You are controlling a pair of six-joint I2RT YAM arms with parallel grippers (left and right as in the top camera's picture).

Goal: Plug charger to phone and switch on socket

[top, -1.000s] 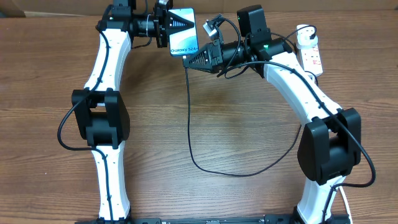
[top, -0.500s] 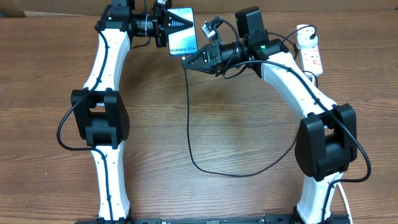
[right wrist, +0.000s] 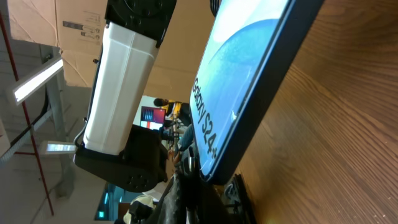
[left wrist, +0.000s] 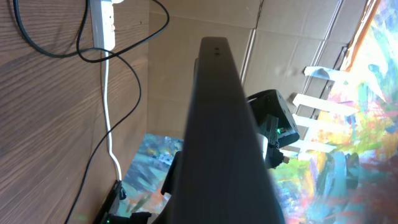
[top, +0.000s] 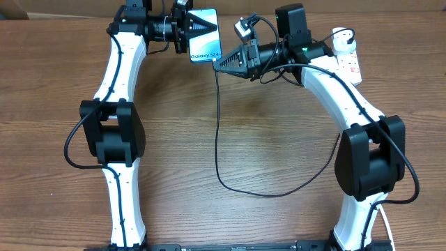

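Wood-grain table [top: 265, 125], matt; phone [top: 209, 46] glossy glass screen (dark matt edge); socket [top: 350, 64] smooth white plastic.

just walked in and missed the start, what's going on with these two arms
The left gripper holds the phone up near the far edge of the table, screen lit. The right gripper pinches the connector end of the charger right at the phone's lower edge; whether the tip is seated cannot be told. The rest of its cable loops loose on the wood. The socket lies at the far right with no gripper on it.
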